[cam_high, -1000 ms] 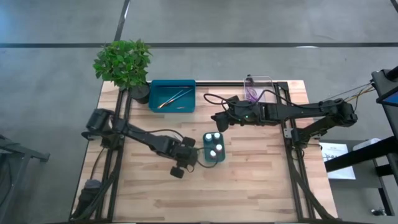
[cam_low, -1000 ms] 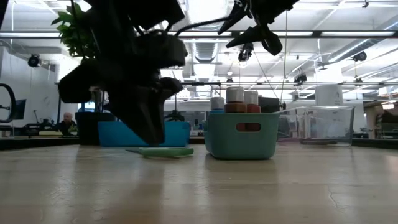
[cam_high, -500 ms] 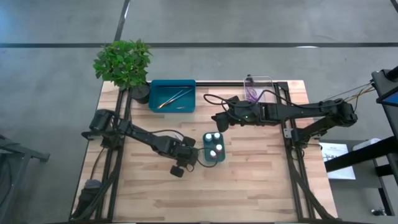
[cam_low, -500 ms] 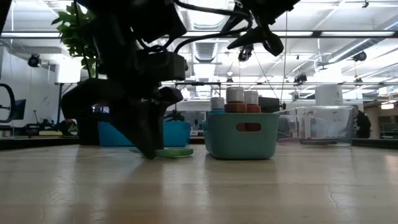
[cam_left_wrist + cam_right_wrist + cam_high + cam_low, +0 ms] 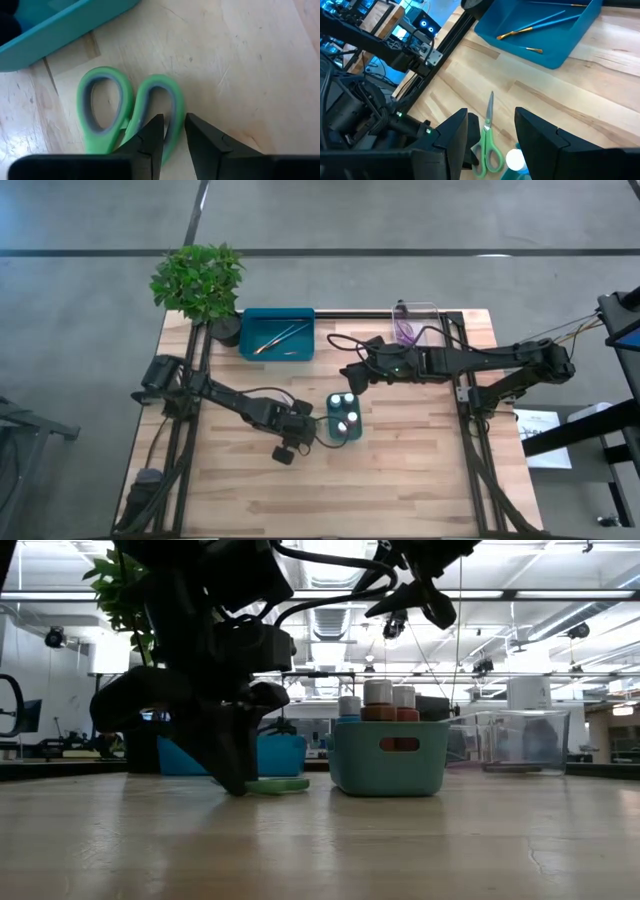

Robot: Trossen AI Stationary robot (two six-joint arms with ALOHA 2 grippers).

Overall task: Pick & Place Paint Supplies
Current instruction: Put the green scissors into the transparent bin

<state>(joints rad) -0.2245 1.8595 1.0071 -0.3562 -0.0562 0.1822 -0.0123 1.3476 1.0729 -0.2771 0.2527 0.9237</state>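
Green-handled scissors (image 5: 107, 115) lie flat on the wood beside the teal basket (image 5: 343, 435); the right wrist view shows their blade (image 5: 490, 107) pointing toward the far edge. My left gripper (image 5: 173, 125) is down at the table on their handles, also seen in the low view (image 5: 235, 778). White-capped pots (image 5: 345, 412) stand in the basket. Thin brushes (image 5: 278, 336) lie in the teal tray. Purple scissors (image 5: 404, 330) sit in the clear tray. My right gripper (image 5: 350, 372) hovers open, above the table, just beyond the basket's far side. My left gripper has the rim of one handle loop (image 5: 172, 107) of the green scissors between its two fingers, one finger (image 5: 150, 137) inside the loop and one outside. The fingers come from above, pointing down. The scissors lie flat on the table.
A potted plant (image 5: 197, 280) stands at the table's far left corner. The teal tray (image 5: 277, 348) and clear tray (image 5: 418, 315) sit along the far edge. Bare wood stretches across the near half of the table (image 5: 400, 490).
My left gripper has come down from just above the table onto the scissors' handles, its fingertips now at the wood. The right arm has kept still.
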